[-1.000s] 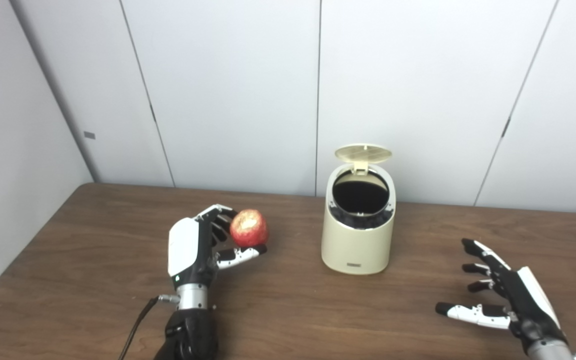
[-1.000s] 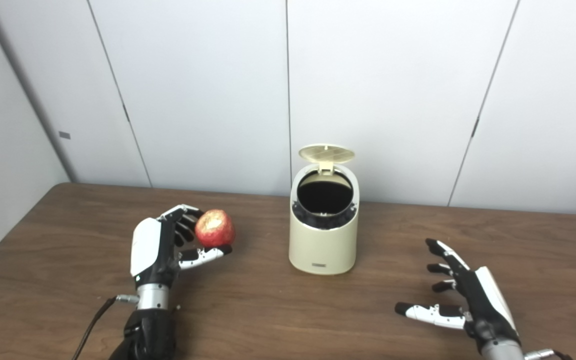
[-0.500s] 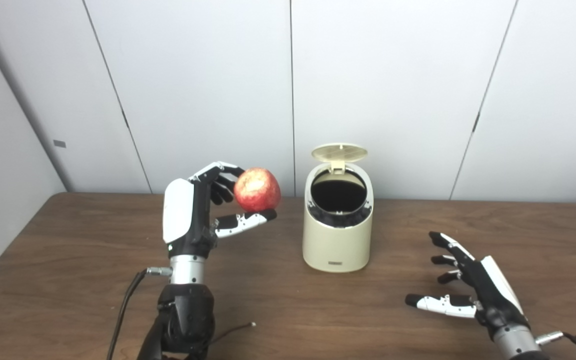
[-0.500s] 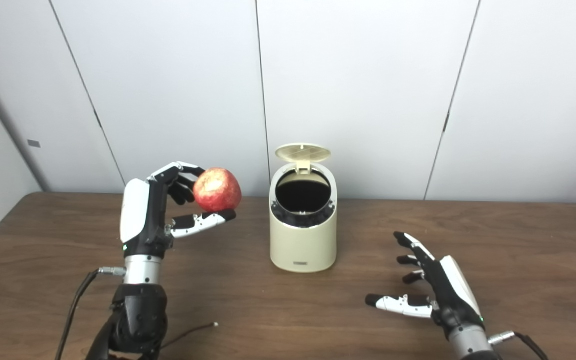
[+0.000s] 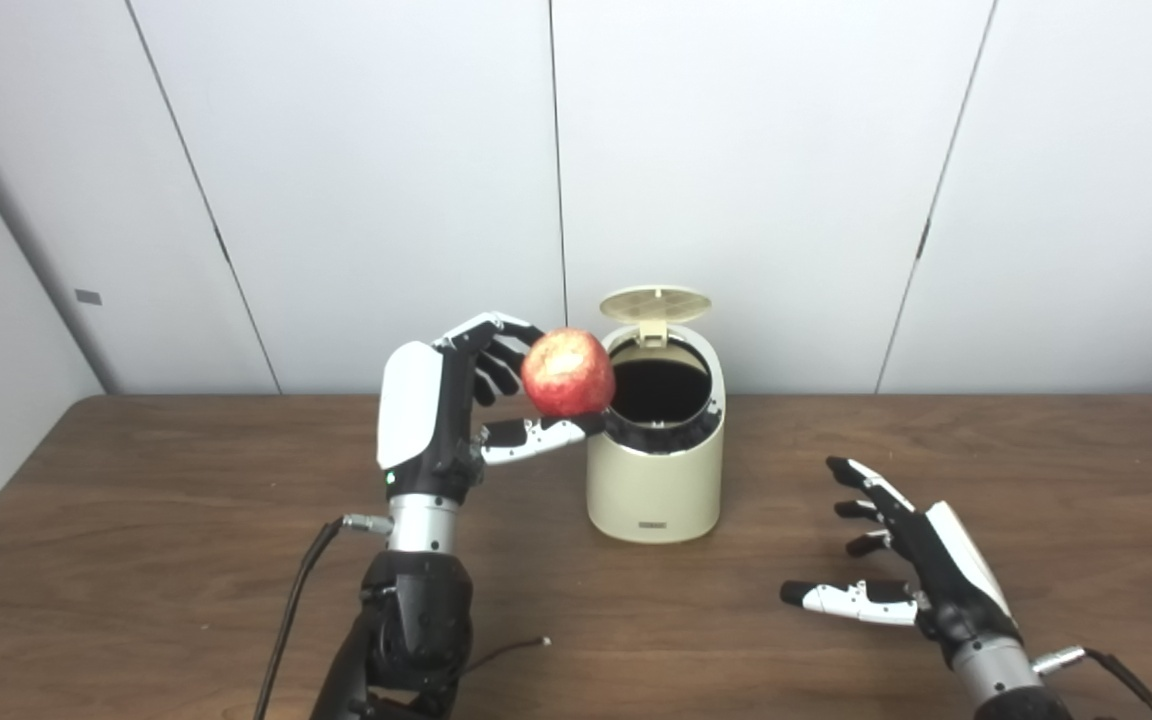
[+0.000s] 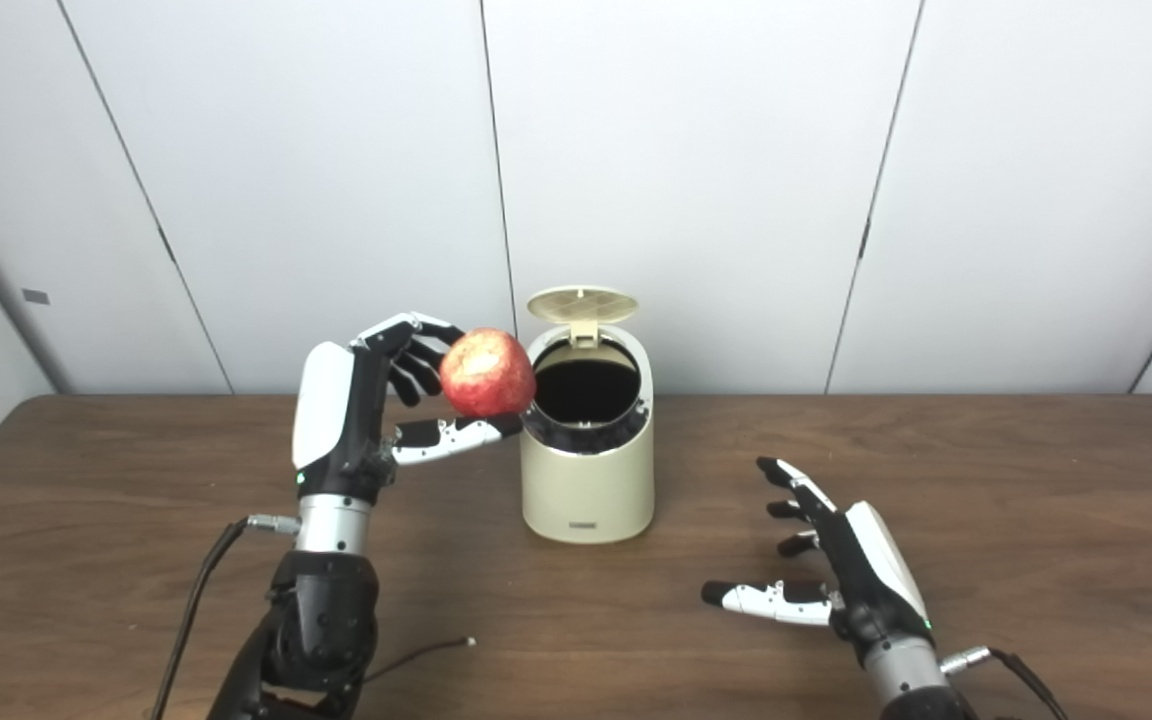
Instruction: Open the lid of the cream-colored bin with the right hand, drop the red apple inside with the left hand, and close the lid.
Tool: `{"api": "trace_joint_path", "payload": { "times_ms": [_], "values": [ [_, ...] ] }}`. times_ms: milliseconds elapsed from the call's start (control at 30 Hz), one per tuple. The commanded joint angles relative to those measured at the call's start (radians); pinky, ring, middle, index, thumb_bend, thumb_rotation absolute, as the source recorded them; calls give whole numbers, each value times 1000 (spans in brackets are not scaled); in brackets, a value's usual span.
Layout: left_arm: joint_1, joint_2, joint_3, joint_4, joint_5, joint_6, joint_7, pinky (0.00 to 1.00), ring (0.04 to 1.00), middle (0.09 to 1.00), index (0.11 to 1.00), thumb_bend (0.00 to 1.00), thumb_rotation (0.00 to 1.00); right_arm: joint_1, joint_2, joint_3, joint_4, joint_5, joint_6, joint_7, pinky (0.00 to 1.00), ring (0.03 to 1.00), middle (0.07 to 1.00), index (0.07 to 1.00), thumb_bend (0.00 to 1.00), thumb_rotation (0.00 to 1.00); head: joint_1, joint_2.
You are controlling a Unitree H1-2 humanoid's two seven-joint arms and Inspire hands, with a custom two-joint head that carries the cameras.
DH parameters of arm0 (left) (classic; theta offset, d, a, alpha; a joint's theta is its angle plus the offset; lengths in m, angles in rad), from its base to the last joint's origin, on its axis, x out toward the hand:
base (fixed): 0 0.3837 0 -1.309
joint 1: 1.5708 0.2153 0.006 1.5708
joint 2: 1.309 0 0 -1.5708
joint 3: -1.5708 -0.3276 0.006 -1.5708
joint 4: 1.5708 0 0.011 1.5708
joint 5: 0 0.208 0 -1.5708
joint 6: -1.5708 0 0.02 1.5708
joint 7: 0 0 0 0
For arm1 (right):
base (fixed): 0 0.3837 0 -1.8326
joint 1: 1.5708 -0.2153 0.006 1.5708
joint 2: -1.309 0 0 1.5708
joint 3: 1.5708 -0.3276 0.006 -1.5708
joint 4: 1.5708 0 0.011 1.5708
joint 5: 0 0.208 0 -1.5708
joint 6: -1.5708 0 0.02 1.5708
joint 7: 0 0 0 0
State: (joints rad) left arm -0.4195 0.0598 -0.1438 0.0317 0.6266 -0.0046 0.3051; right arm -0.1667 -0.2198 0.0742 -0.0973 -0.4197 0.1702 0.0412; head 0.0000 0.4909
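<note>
Count: 1 apple (image 5: 567, 372), red; 1 bin (image 5: 654, 470), cream, w/ 1 lid (image 5: 655, 303). 2 robot hands – left hand (image 5: 436, 420) & right hand (image 5: 921, 570). 1 tabletop (image 5: 136, 560), 1 short cable (image 5: 501, 650) hanging from the left arm.

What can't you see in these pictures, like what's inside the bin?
- Inside of the bin: only black shows through its opening in both eye views; too dark to tell what it holds.
- The lid: only its underside shows.
- Far side of the apple: hidden by the apple itself, also where the left hand touches it.
- Palm of the right hand: faces away.
</note>
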Motion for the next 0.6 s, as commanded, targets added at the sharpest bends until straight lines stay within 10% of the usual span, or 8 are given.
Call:
{"api": "trace_joint_path", "payload": {
  "times_ms": [0,567],
  "values": [
    [-56,-7,-4,-11,8,-34,17,303,386,453,509,523,0,-35,-2,-1,-12,0,-12,-9,660,807,897,886,835,293,1,1],
    [-104,-66,-49,81,22,-63,45,309,400,467,497,524,0,-38,2,-2,-14,-5,-12,-18,665,799,891,883,842,292,-14,1]
  ]
}}
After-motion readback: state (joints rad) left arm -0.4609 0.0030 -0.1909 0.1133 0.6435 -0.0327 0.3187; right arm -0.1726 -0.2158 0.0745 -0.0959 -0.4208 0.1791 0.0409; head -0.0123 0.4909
